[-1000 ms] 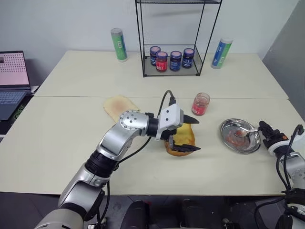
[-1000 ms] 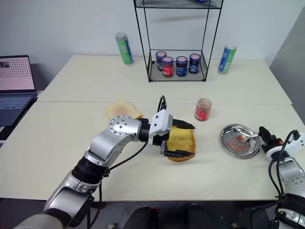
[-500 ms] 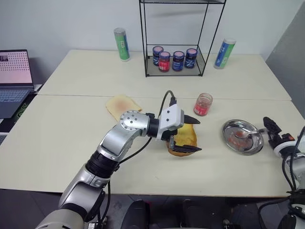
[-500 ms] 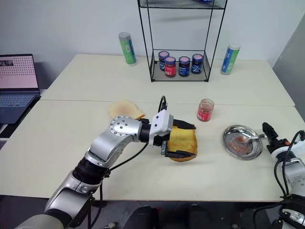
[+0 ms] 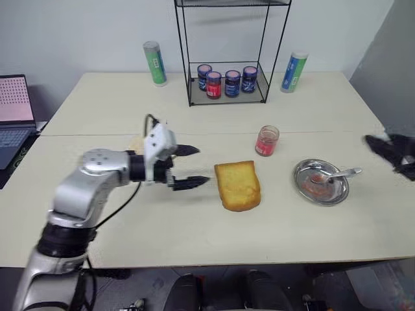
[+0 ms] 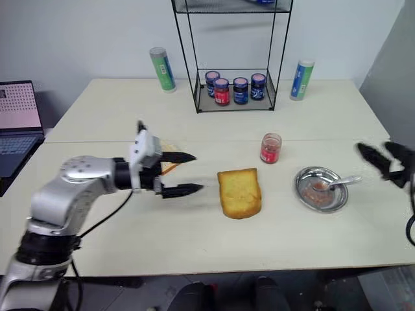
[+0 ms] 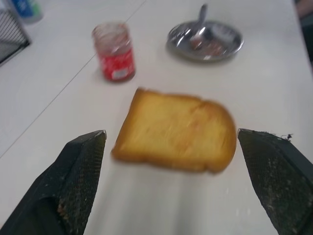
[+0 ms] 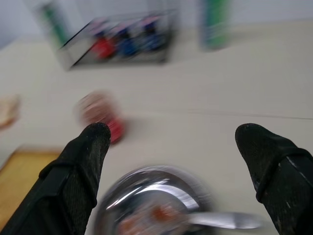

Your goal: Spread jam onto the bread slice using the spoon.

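With the bread slice (image 5: 238, 185) thinly smeared with jam at mid-table and the spoon (image 5: 336, 174) resting in the jam (image 5: 316, 190)-smeared steel dish (image 5: 334, 194), both the left gripper (image 5: 187, 166) and right gripper (image 6: 384, 160) hover spread and empty, so drawing both arms back appears next.

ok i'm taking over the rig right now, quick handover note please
Left gripper: open, empty, hovering over the table beside the bread slice.
Right gripper: open, empty, in the air past the steel dish.
Spoon: bowl in the dish, handle over the rim toward the right gripper.
Jam: a smear in the dish; open jar behind the bread.
Done: jam thinly spread on the bread.
Left: draw both arms back.
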